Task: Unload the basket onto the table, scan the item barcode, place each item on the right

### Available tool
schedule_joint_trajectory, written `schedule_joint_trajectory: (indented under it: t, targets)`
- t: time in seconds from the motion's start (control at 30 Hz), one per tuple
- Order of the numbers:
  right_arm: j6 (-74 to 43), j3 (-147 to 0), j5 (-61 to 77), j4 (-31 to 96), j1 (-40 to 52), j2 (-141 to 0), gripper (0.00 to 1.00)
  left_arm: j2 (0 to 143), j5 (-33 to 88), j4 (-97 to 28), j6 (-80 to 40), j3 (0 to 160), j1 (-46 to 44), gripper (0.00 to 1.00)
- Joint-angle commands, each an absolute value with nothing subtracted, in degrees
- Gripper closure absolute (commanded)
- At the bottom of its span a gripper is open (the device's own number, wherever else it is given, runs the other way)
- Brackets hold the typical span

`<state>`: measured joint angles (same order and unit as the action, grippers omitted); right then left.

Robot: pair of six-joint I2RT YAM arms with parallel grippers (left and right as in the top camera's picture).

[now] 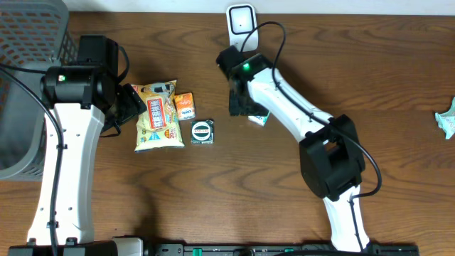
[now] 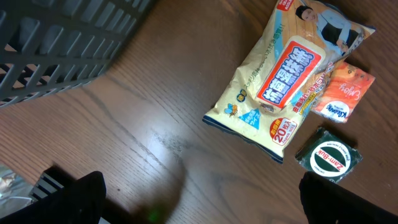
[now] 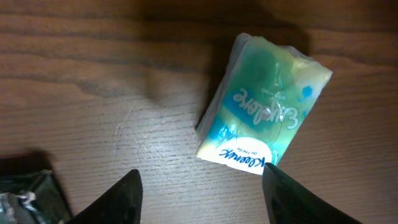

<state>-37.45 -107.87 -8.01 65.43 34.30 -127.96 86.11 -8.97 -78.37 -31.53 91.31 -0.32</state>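
Right hand (image 1: pixel 247 108) is seen from overhead above the tissue pack (image 1: pixel 259 119), near the scanner (image 1: pixel 242 21). Left hand (image 2: pixel 199 186) is shown spread wide near the wipes bag (image 2: pixel 280 81). At the right wrist, fingers (image 3: pixel 124 199) are held apart, the pack lying on the surface (image 3: pixel 93 74) just ahead.

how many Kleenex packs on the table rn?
2. Orange Kleenex pack against the yellow wipes bag; green Kleenex pack just ahead of the right gripper. Crumpled packet at the right edge is unreadable, possibly a third.
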Motion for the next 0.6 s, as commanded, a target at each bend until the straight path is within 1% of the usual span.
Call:
schedule_joint_trajectory:
  t: [0.0,0.03,0.1,0.17,0.2,0.27,0.4,0.57]
  targets:
    - [-39.40,-106.39,-14.63,65.54,36.21,-125.75,0.41,86.11,-9.50,-78.61,-31.83,91.29,-0.12,0.02]
    - [-39.38,-106.26,-14.96,65.58,36.42,-125.75,0.38,86.11,-9.50,-78.61,-31.83,91.29,-0.12,0.02]
    - [-39.38,-106.26,-14.85,65.56,36.60,-125.75,0.27,86.11,-9.50,-78.61,-31.81,91.31,-0.12,0.02]
    - [-39.38,-106.26,-14.66,65.47,36.75,-125.73,0.26,86.11,-9.50,-78.61,-31.83,91.31,-0.12,0.02]
    - [-39.38,-106.26,-14.66,65.23,36.75,-125.73,0.27,86.11,-9.50,-78.61,-31.83,91.31,-0.12,0.02]
    - [-39.38,-106.26,-14.72,64.58,36.75,-125.73,0.33,86.11,-9.50,-78.61,-31.83,91.31,-0.12,0.02]
    - [-39.38,-106.21,-14.72,62.92,36.69,-125.75,0.39,86.11,-9.50,-78.61,-31.83,91.31,-0.12,0.02]
    - [-39.40,-106.15,-16.03,62.61,36.91,-125.75,0.41,86.11,-9.50,-78.61,-31.83,91.31,-0.12,0.02]
